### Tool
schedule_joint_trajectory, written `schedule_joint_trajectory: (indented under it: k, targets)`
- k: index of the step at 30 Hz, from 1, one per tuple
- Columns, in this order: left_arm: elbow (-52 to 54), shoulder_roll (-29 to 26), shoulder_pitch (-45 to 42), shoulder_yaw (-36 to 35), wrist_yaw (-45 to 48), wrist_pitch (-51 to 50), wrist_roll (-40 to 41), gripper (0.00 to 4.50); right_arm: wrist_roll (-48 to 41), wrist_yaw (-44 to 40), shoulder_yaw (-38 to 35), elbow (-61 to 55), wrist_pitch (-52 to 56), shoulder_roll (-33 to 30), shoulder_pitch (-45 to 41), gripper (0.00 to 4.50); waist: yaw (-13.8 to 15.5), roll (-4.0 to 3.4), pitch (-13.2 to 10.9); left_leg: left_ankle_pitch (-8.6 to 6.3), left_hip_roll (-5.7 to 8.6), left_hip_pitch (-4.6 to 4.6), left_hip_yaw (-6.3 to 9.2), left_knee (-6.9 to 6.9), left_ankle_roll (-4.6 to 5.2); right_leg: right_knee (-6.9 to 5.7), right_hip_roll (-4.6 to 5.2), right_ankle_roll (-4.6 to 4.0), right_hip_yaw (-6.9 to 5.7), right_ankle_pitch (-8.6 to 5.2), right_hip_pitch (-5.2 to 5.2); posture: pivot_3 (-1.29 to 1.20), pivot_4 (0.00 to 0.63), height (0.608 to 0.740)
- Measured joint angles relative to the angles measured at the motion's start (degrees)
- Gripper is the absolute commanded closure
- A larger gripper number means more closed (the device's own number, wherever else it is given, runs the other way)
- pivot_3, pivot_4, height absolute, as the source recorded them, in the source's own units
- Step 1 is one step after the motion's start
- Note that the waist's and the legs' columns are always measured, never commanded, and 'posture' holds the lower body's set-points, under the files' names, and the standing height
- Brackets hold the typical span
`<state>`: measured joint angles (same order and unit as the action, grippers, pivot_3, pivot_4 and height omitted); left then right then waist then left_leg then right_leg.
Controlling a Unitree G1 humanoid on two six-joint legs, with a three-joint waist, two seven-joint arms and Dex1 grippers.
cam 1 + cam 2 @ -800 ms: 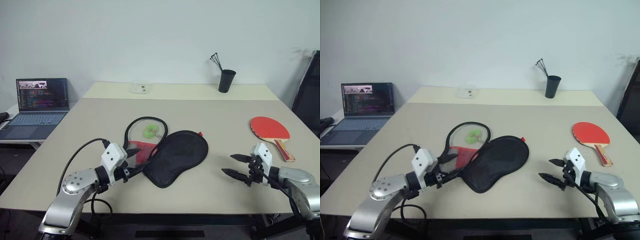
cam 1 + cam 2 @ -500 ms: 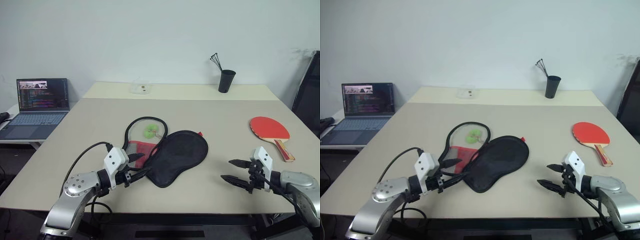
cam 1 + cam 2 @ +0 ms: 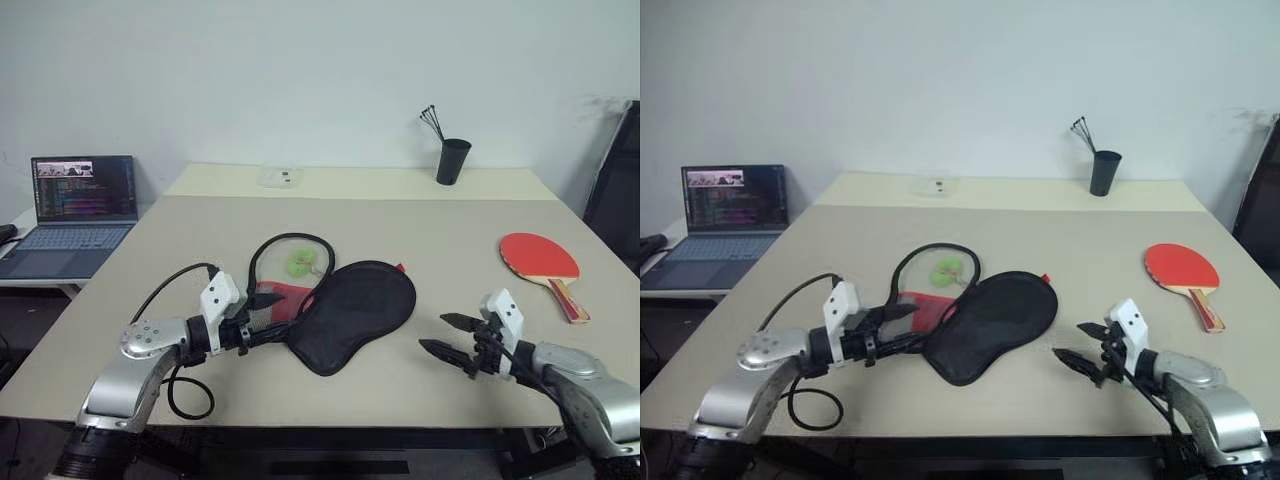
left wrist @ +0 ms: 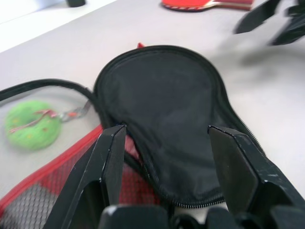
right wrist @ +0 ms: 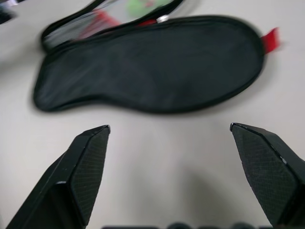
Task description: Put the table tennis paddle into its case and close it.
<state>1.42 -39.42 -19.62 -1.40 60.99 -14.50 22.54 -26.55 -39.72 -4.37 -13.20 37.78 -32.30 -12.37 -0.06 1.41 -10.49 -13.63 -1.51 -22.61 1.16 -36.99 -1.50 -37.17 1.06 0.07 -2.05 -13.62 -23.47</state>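
The case (image 3: pixel 355 312) lies black side up at the table's middle, and its red mesh side (image 3: pixel 285 298) sticks out at its left. My left gripper (image 3: pixel 272 318) is open at the case's narrow end. In the left wrist view that end (image 4: pixel 167 143) lies between its fingers (image 4: pixel 112 157), and I cannot tell whether they touch it. To the right of the case my right gripper (image 3: pixel 432 332) is open and empty, pointing at the case (image 5: pixel 152 67) across a strip of bare table. The table tennis paddle (image 3: pixel 540 257) lies red face up at the far right, handle toward me.
The black loop (image 3: pixel 290 245) with a green object (image 3: pixel 300 264) inside it is the rim of the case's mesh side. At the back stand a black cup of cable ties (image 3: pixel 452 160) and a small clear box (image 3: pixel 280 177). A laptop (image 3: pixel 75 205) sits on a side table at the left.
My right gripper has moved left, closer to the case. My left hand has shifted slightly up and back, still at the case's narrow end. The case and paddle have not moved.
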Motion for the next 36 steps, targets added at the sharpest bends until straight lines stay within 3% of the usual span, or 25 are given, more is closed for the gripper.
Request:
schedule_joint_trajectory:
  k: [7, 23, 36]
  targets:
    - [-3.9, -0.9, -5.9, 1.1, 5.1, -0.4, 0.0, 1.53, -1.5, 8.4, -0.4, 2.1, 9.4, 5.6, -3.7, 0.09, -0.1, 0.00, 0.0, 0.00, -0.02, -0.04, -0.03, 0.07, 0.01, 0.04, -0.02, -0.01, 0.05, 0.00, -0.06, 0.00, 0.150, 0.740]
    - [-5.2, -1.1, -7.5, 1.2, 7.1, -1.1, -1.3, 1.53, -1.7, 12.6, 7.8, 3.8, 18.0, 15.6, -9.3, 0.09, -0.2, 0.00, 0.0, 0.00, -0.05, -0.03, 0.01, 0.02, 0.01, -0.06, -0.04, -0.01, 0.03, 0.00, -0.08, 0.00, 0.150, 0.740]
    - [-4.7, -1.3, -7.0, 1.2, 6.5, -1.1, -1.6, 1.53, -6.3, 16.4, 3.2, 5.7, 28.8, 22.9, -13.4, 0.09, -0.3, 0.00, 0.0, 0.00, -0.07, -0.03, 0.03, 0.03, 0.01, -0.08, -0.05, -0.02, 0.02, 0.00, -0.09, 0.00, 0.150, 0.740]
